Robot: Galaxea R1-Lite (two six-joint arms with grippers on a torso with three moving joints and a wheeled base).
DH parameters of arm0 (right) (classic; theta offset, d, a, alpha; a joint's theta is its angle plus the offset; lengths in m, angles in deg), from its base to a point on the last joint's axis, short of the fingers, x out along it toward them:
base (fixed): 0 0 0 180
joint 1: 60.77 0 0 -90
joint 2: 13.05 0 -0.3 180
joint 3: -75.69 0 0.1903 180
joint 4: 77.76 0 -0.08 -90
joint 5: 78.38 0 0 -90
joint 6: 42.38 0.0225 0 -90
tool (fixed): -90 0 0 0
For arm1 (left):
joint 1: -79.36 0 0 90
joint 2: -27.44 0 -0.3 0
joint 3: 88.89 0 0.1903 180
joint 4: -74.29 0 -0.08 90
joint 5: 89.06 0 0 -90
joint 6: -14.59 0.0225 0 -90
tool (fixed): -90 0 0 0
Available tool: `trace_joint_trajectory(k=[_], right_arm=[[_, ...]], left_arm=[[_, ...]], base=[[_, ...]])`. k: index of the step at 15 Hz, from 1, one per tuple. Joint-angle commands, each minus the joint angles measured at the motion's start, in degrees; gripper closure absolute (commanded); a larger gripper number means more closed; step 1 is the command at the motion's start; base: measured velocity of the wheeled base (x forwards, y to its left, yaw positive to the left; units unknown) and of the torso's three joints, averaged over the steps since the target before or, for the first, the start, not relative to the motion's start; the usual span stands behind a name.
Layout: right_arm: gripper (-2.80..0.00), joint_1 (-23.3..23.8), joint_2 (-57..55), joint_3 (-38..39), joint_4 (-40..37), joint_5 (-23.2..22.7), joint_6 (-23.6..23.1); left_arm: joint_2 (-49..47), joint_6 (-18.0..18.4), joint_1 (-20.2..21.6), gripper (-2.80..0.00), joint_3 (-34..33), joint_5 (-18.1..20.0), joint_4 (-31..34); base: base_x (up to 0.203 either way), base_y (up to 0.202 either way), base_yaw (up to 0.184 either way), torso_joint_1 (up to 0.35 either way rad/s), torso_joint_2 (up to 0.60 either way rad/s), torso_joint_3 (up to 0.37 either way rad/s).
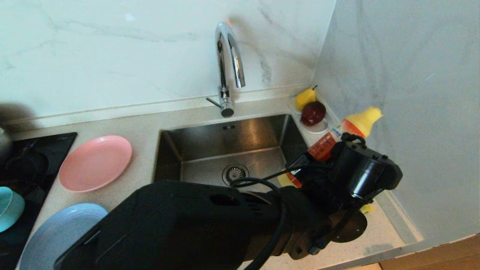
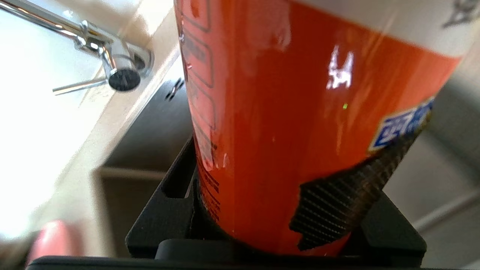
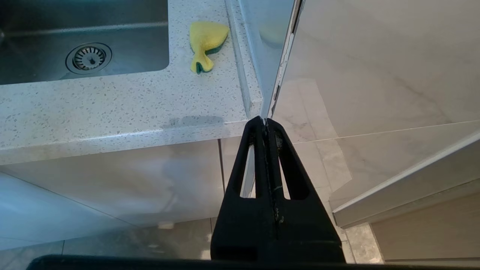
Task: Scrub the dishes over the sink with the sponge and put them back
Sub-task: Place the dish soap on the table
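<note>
My left gripper (image 1: 318, 165) is shut on an orange soap bottle (image 1: 322, 147) with a yellow cap, held tilted above the right side of the sink (image 1: 225, 142). In the left wrist view the bottle (image 2: 300, 93) fills the space between the fingers (image 2: 168, 210). The pink plate (image 1: 95, 163), the light blue plate (image 1: 60, 234) and the teal bowl (image 1: 9, 208) rest to the left of the sink. The yellow sponge (image 3: 205, 41) lies on the counter right of the sink, mostly hidden behind my left hand in the head view. My right gripper (image 3: 265, 122) hangs shut and empty higher than the counter's front edge.
The chrome tap (image 1: 228, 56) rises behind the sink. A pear (image 1: 305, 97) and a dark red fruit (image 1: 313, 112) sit on a white saucer (image 1: 318, 129) in the back right corner. A black hob (image 1: 33, 157) lies at the far left. A wall (image 1: 412, 93) closes off the right.
</note>
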Motion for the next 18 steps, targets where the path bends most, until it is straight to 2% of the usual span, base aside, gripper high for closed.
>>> trace_joint_trajectory(k=[1, 6, 8, 13, 18], right_arm=[[0.0, -0.05, 0.02, -0.04, 0.01, -0.02, 0.0], [0.0, 0.01, 0.02, 0.01, 0.01, -0.02, 0.0], [0.0, 0.01, 0.02, 0.01, 0.01, -0.02, 0.0], [0.0, 0.01, 0.02, 0.01, 0.01, -0.02, 0.0], [0.0, -0.01, 0.02, 0.01, 0.01, -0.02, 0.0]], left_arm=[[4.12, -1.86, 0.34, 0.0, 1.36, 3.2, -0.4], [9.68, -2.79, 1.29, 0.0, 3.13, 12.41, -1.91], [11.33, -2.82, 1.81, 0.0, 3.14, 14.22, -5.45], [17.68, -2.83, 3.07, 0.0, 3.05, 18.5, -9.14], [24.09, -4.34, 4.5, 0.0, 2.65, 20.37, -12.05]], base=[[0.0, 0.0, 0.0, 0.0, 0.0, 0.0], [0.0, 0.0, 0.0, 0.0, 0.0, 0.0], [0.0, 0.0, 0.0, 0.0, 0.0, 0.0], [0.0, 0.0, 0.0, 0.0, 0.0, 0.0], [0.0, 0.0, 0.0, 0.0, 0.0, 0.0]])
